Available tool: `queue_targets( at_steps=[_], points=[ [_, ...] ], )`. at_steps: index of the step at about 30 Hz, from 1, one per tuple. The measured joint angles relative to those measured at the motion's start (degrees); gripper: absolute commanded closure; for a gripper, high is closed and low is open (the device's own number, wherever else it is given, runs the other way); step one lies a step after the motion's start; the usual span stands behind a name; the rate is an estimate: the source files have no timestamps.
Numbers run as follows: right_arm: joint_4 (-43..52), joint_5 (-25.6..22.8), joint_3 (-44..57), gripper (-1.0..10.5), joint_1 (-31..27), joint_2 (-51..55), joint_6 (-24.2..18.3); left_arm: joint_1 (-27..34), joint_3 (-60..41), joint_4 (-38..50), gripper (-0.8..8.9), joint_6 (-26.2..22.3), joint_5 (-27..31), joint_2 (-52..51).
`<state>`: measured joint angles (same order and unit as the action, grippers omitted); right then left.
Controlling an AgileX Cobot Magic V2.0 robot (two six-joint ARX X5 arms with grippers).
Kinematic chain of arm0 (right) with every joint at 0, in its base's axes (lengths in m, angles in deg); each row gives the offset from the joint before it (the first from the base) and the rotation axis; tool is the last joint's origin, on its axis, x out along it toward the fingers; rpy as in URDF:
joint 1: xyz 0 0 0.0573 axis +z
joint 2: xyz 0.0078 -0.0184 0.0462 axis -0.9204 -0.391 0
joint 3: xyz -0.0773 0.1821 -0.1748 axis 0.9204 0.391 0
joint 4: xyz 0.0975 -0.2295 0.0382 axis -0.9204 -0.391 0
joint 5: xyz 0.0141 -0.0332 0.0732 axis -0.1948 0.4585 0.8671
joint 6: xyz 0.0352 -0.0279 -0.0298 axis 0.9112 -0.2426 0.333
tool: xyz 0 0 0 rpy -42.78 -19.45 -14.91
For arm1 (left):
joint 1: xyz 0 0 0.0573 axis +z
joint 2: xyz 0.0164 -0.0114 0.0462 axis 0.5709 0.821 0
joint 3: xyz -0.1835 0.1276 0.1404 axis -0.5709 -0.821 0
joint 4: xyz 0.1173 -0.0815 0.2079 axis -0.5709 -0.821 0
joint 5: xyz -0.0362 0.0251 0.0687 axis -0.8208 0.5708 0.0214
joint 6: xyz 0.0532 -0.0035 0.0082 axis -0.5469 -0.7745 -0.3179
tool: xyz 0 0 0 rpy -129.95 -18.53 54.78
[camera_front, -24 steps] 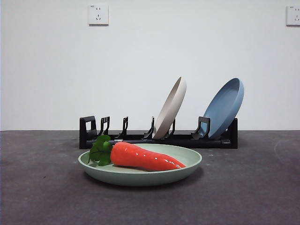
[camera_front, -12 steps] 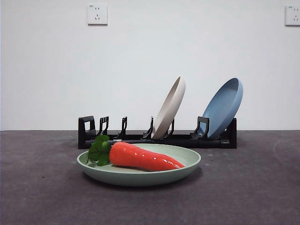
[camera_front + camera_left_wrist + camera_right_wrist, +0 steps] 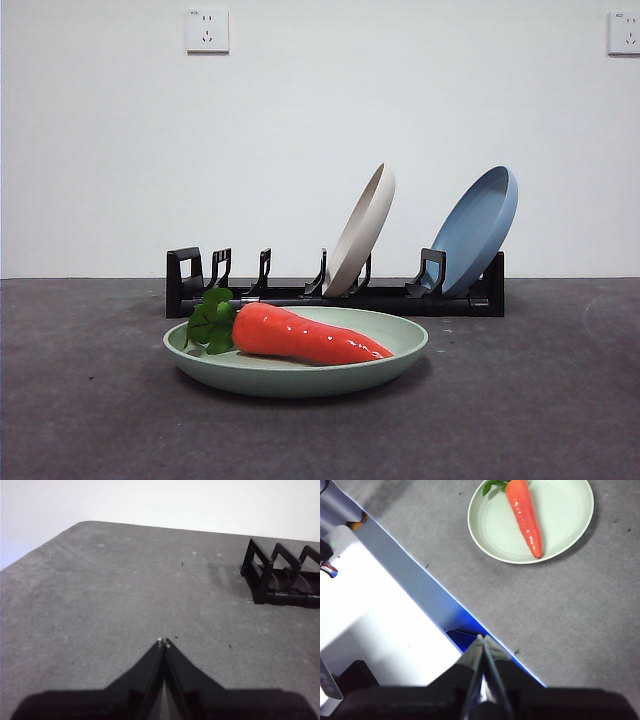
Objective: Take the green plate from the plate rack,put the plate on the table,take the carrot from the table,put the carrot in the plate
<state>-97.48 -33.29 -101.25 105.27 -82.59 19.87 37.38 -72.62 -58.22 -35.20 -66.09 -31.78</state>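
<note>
Carrot (image 3: 305, 336) lies in green plate (image 3: 300, 375), unlabelled.

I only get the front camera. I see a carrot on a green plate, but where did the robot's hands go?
Observer: Both are pulled away. The right end effector is shut, above the table's edge, looking down at the carrot on the green plate.
Operator: And the other one?
Observer: The left end effector is shut too, over bare table, with one end of the plate rack off to its side.
Operator: Is the carrot all the way inside the plate?
Observer: Its orange body is; the right wrist view cuts off the leaves.
</note>
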Motion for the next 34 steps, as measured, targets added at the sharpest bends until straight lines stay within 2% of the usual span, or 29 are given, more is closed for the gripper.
queue_targets(
  at_steps=[20, 23, 27, 30, 34],
  points=[
    [0.2, -0.02, 0.0, 9.5, 0.13, 0.31, -0.02, 0.0, 0.0, 0.0, 8.17, 0.02, 0.02, -0.07],
    [0.63, -0.09, 0.0, 9.5, -1.07, 1.86, -1.49, 0.0, 0.0, 0.0, 8.17, 0.02, 0.02, -0.07],
    [2.86, 1.27, 0.11, 9.5, -7.65, 7.19, -5.84, 0.0, 0.0, 0.0, 8.17, 0.02, 0.02, -0.07],
    [10.4, 4.13, 2.51, 9.5, -15.17, 13.64, -6.64, 0.0, 0.0, 0.0, 8.17, 0.02, 0.02, -0.07],
    [20.28, 4.28, 10.12, 9.5, -23.37, 22.6, -6.95, 0.0, 0.0, 0.0, 8.17, 0.02, 0.02, -0.07]
  ],
)
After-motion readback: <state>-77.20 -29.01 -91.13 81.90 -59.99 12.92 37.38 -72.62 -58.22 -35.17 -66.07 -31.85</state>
